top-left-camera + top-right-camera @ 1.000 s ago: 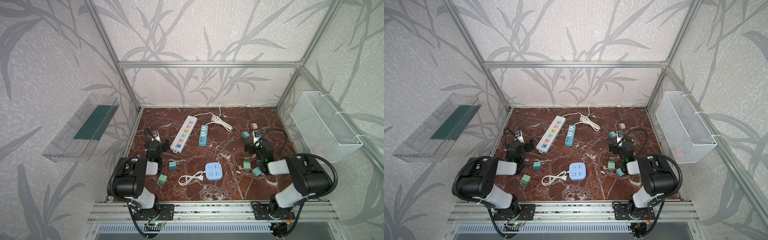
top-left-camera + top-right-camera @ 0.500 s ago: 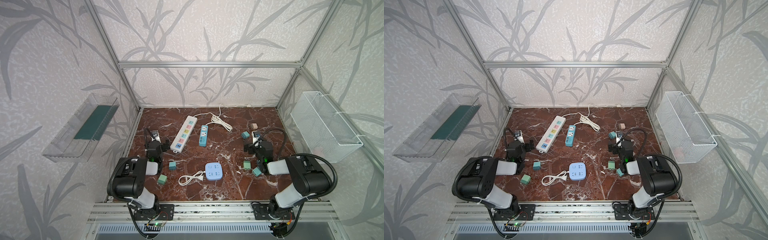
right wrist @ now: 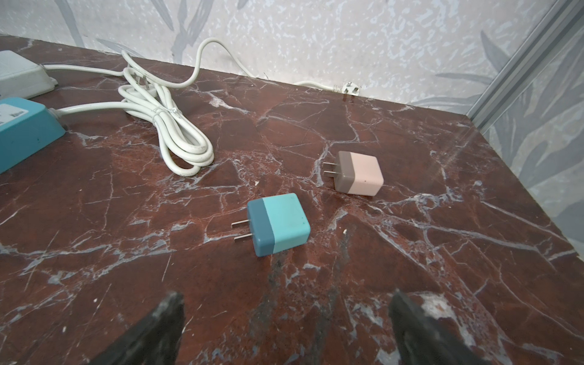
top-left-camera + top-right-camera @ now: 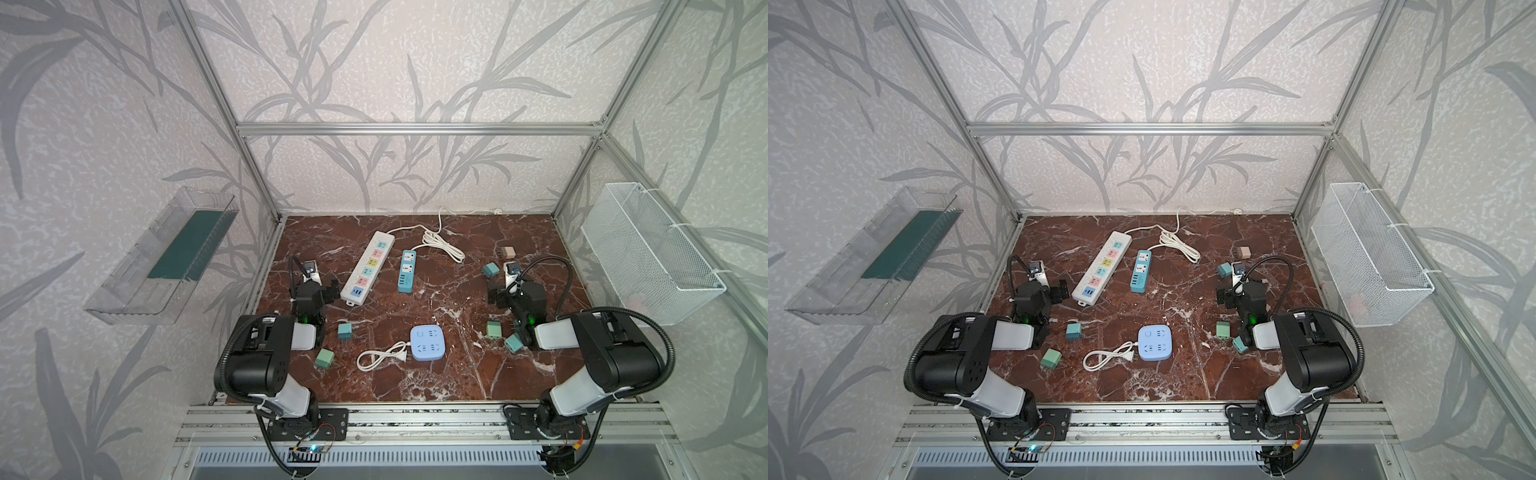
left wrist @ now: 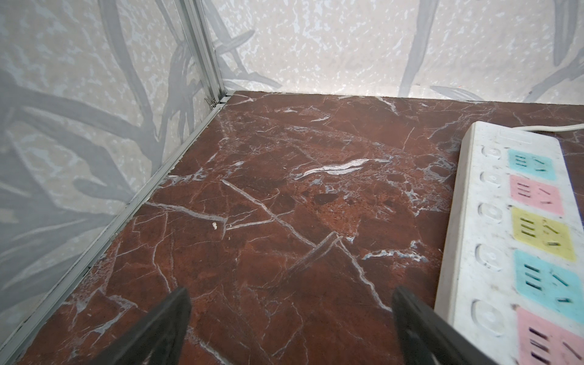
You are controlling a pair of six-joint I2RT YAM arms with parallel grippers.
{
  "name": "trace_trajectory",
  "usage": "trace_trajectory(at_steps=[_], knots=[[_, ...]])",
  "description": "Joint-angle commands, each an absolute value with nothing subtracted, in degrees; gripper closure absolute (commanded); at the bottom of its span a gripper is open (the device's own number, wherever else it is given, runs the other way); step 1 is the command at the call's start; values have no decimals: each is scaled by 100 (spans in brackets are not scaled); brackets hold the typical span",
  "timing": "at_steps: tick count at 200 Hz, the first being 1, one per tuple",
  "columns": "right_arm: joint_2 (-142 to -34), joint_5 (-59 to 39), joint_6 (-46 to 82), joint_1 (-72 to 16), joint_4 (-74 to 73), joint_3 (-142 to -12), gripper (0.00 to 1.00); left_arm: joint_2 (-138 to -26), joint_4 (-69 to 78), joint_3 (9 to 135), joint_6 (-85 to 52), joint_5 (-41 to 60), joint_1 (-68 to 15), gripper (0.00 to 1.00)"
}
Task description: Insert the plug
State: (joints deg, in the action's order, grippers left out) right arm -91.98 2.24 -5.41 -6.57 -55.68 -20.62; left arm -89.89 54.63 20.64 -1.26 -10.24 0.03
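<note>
Judging progress: nothing inserted yet. Your left gripper (image 5: 290,300) and right gripper (image 3: 284,303) both stand wide and empty. The teal plug (image 3: 278,224) lies on the table (image 3: 410,252) near the right gripper, not touching it. The white power strip (image 5: 521,240) sits just beside the left. Pick-up and insertion remain.

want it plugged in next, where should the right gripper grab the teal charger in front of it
Take the teal charger by its pale body from above, fingers on the two side faces: it lies flat, prongs pointing level, so they stay free.
</note>
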Motion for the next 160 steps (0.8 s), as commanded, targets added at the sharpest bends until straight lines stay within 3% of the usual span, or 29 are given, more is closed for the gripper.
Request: trace_trajectory(at_steps=[1, 15, 41, 65, 87, 104, 117, 127, 140, 160], knots=[[-9027, 254, -454, -623, -5559, -2170, 1, -9019, 5489, 2149, -171, -951, 46, 1], [-8672, 510, -379, -640, -4828, -2409, 1, -9017, 5479, 2154, -167, -973, 49, 1], [-7986, 868, -210, -689, -2181, -3751, 1, -8769, 5362, 2148, -36, -949, -25, 1], [-7600, 980, 81, -942, 18, -5328, 1, -7517, 3494, 2709, 42, -965, -145, 1], [-7366, 1173, 1188, -1084, 1520, -6279, 1, -6621, 2556, 3375, -1063, -888, -164, 1], [-7116, 1103, 2331, -1008, 1993, -6247, 1, -6121, 1178, 4093, -2799, -1261, -153, 1], [-6794, -288, 2630, -769, 1533, -5757, 1, -5775, -212, 4572, -3781, -1267, -133, 1], [-6566, -952, 2747, -771, 1189, -5339, 16, -5514, -653, 4608, -4144, -1238, -114, 1], [-6407, -920, 2732, -1079, 1646, -5227, 21, -5161, -579, 4271, -4807, -1280, -62, 1], [-6299, -250, 2312, -2078, 2670, -5239, 26, -4831, -310, 3940, -4859, -144, 34, 8]])
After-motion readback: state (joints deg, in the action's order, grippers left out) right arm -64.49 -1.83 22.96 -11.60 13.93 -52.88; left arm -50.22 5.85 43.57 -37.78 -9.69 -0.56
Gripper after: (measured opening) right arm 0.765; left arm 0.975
